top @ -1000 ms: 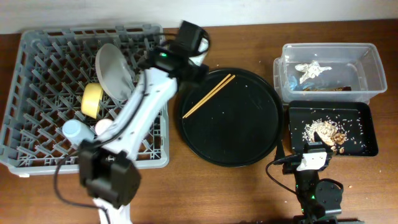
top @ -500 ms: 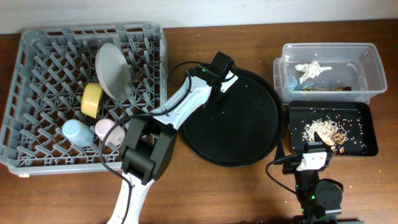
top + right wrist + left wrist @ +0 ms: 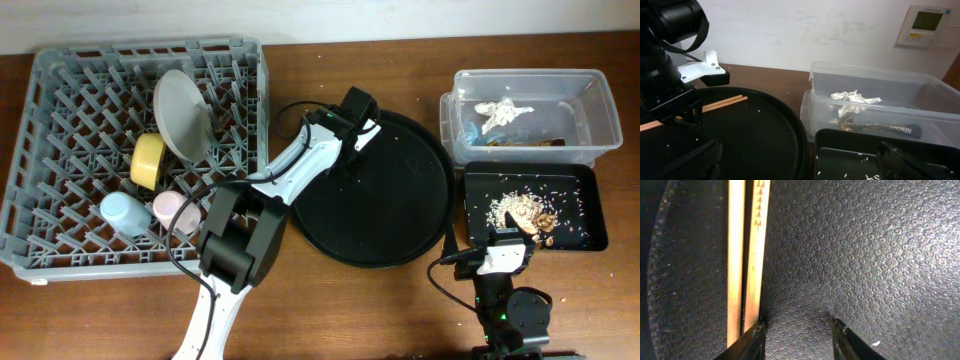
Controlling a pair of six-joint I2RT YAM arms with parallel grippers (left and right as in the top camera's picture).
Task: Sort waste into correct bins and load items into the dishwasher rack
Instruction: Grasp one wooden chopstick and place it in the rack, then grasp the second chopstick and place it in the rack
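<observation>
Chopsticks [image 3: 744, 255] lie side by side on the round black tray [image 3: 390, 235], running up the left part of the left wrist view. The left gripper [image 3: 800, 330] is down on that tray with its jaws open. One fingertip [image 3: 756, 339] sits right beside the middle of the sticks, and the gap between the jaws covers only bare tray.

In the upper left of the overhead frame the dishwasher rack [image 3: 60, 100] holds the white plate [image 3: 180, 115], yellow bowl [image 3: 148, 162], blue cup [image 3: 120, 212] and pink cup [image 3: 168, 208]. On the right side of that frame, tissue [image 3: 500, 112] is in the clear tub [image 3: 590, 110] and food scraps [image 3: 525, 210] are in the shallow black tray [image 3: 590, 215]. So the sticks look like the last job.

The right gripper [image 3: 797, 160] hangs near the bins with its fingers spread wide and nothing in them.

My worry is the alignment. If the jaws close where they are, they would likely pinch nothing, or the near finger would shove the sticks sideways. If they shift over too little they might catch only one stick, and the other would skid off across the tray. Thin sticks lying flat leave little to get under. A weak pinch could also let them swing, or slip between the rack's pegs.
</observation>
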